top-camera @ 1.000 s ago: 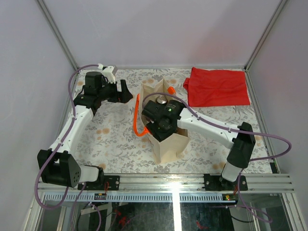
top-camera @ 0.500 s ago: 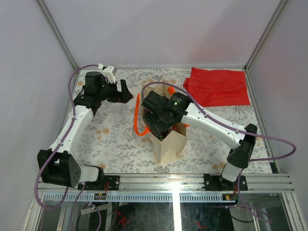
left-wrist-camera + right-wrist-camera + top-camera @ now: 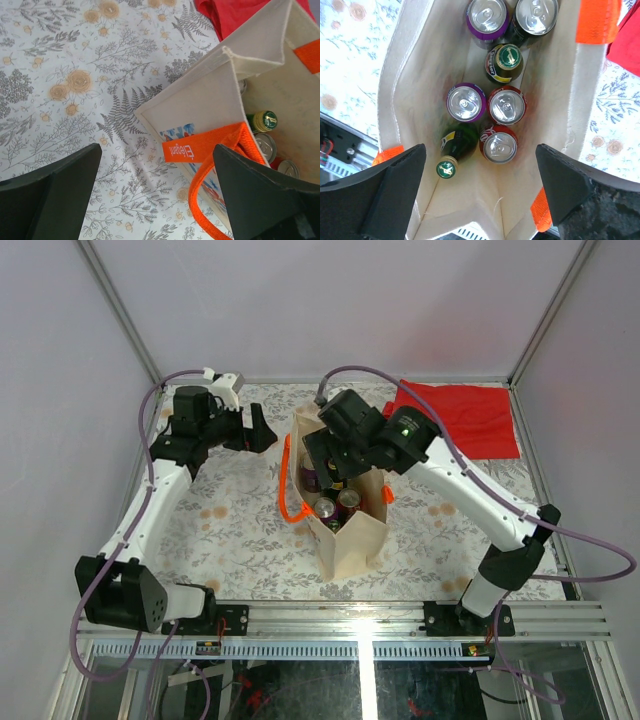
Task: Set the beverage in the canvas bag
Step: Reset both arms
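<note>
The table [image 3: 230, 530], under a grey floral cover, carries the canvas bag [image 3: 355, 540] standing upright near its middle, mouth open, one orange handle [image 3: 285, 490] drooping over the 9 o'clock side. A flat red cloth [image 3: 470, 425] lies at 1 o'clock from the bag, apart from it.

The right gripper [image 3: 480, 150] hangs over the 12 o'clock end of the bag's mouth, pointing down into it, fingers spread wide with nothing between them. The left gripper [image 3: 157, 148] hovers at 10 o'clock from the bag, just beside its corner, also spread wide and empty.

The beverages are inside the bag, on its bottom: five cans [image 3: 506, 106], two purple-rimmed, two red and one dark, all upright and packed close. Among them are two green bottles [image 3: 503, 59], one upright in the middle, the other leaning at 7 o'clock of the cluster against a red can. I cannot tell which drink is the task's own.
</note>
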`<state>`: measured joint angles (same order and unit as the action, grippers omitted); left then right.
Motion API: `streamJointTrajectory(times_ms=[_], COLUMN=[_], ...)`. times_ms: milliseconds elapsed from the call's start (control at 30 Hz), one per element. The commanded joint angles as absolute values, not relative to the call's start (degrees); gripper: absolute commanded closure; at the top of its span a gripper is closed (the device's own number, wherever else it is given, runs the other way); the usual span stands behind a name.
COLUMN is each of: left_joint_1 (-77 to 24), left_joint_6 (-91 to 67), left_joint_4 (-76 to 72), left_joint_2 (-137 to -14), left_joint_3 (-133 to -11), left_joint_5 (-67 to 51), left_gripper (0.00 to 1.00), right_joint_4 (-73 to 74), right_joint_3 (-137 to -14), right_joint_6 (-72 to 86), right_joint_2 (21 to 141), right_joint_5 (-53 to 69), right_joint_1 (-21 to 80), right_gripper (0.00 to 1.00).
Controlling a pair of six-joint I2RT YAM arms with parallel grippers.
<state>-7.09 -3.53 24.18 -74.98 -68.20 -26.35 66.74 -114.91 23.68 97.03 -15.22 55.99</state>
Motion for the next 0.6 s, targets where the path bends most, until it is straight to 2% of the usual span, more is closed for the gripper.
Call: streamJointTrajectory(times_ms=[0,133,567], left_joint_1=[-7.4,-7.3,-7.3], left_joint_6=[-2.1,-1.9,-2.1], left_joint_4=[23.9,23.3,24.0], left_joint_2=[-71.9,-69.9,-68.4], left_joint_3=[-70.4,-70.3,-70.3], left_joint_5=[-29.1,-30.2,-28.7], left_gripper=[0.05,0.0,0.0], right_joint_4=[63.2,61.8,55.6], right_joint_3=[-115.1,-114.7,-110.9], right_joint_6=[25.5,27.5,28.1], right_joint_2=[93.0,92.6,90.7], right_joint_5=[-11.3,-11.6,-17.0], right_joint_1=[52.6,52.3,52.2], right_gripper=[0.0,0.01,0.01])
